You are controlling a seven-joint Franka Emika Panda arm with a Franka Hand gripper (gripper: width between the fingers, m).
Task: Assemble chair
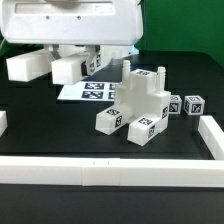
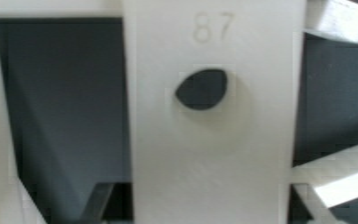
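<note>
A black table (image 1: 40, 125), fenced by white border rails (image 1: 90, 170), carries the marker board (image 1: 85, 92) near its middle. The partly built chair (image 1: 140, 100) stands just to the exterior view's right of that board, with 2 tagged short posts (image 1: 175, 105) beside it. The gripper (image 1: 82, 50) holds a white part (image 1: 70, 68) up off the table. A slab (image 2: 202, 150) with an oval hole (image 2: 202, 90) and "87" fills the wrist view. The jaws clamp it.
</note>
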